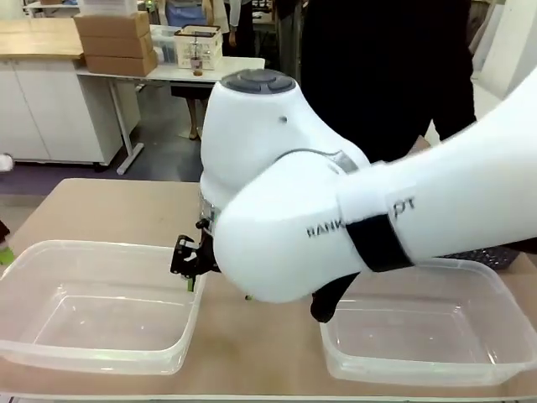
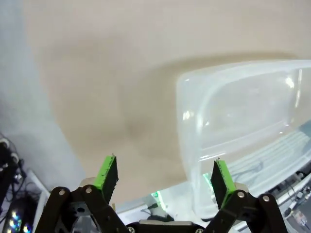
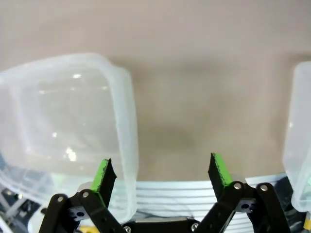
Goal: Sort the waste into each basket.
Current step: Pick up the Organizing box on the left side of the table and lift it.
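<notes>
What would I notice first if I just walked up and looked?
A big white robot arm fills the middle of the front view, reaching in from the right side and hiding part of the table. Two clear plastic tubs sit near the front edge, one on the left and one on the right, and both look empty. Each wrist view shows open green-tipped fingers above the bare tabletop.
</notes>
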Available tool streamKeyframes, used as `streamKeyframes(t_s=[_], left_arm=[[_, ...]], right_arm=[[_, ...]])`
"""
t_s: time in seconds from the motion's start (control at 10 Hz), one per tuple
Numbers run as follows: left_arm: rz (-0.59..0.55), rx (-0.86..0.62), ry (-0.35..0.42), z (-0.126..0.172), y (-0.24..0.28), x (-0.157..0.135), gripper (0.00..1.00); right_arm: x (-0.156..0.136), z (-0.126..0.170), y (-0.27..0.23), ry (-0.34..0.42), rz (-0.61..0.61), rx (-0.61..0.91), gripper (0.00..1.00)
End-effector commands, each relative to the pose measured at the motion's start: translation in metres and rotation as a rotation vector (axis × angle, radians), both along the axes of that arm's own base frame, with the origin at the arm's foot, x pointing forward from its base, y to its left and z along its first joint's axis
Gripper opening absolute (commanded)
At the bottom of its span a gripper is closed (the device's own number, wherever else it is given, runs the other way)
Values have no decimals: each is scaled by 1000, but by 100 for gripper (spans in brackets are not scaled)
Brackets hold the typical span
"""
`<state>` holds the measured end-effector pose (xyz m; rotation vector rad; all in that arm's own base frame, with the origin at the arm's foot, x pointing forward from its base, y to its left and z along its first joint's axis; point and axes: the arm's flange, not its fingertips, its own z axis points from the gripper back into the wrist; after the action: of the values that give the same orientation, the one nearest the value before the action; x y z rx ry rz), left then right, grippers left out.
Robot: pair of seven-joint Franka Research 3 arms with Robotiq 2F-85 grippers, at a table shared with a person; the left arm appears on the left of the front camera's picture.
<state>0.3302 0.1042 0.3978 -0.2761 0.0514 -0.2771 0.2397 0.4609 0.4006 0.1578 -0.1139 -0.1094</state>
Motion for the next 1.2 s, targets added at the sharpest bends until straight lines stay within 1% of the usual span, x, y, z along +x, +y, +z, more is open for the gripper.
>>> streamKeyframes(t_s=[0.0,0.1,0.2,0.3,0.4,0.5,0.6,0.7,1.1], left_arm=[[10,47,74,-42,-8,-10,100],[8,55,104,-52,-9,-11,100],[9,47,102,-54,-6,-11,100],[13,27,82,-53,-3,-11,100],[35,20,62,-53,0,-9,100],[24,8,70,-54,1,-9,100],[21,-14,61,-56,0,-9,100],[11,-31,54,-56,0,-10,100],[-38,-86,68,-54,-8,-11,100]], right_arm=[[9,-20,43,-18,-79,-36,100],[10,-26,49,-2,-80,-34,100],[9,-31,57,23,-78,-21,100],[9,-34,62,42,-75,18,100],[9,-38,67,48,-75,8,100],[10,-43,72,65,-67,-29,100],[10,-48,76,66,-71,-76,100],[9,-50,78,73,-65,-89,100],[8,-52,75,77,-79,-87,100]])
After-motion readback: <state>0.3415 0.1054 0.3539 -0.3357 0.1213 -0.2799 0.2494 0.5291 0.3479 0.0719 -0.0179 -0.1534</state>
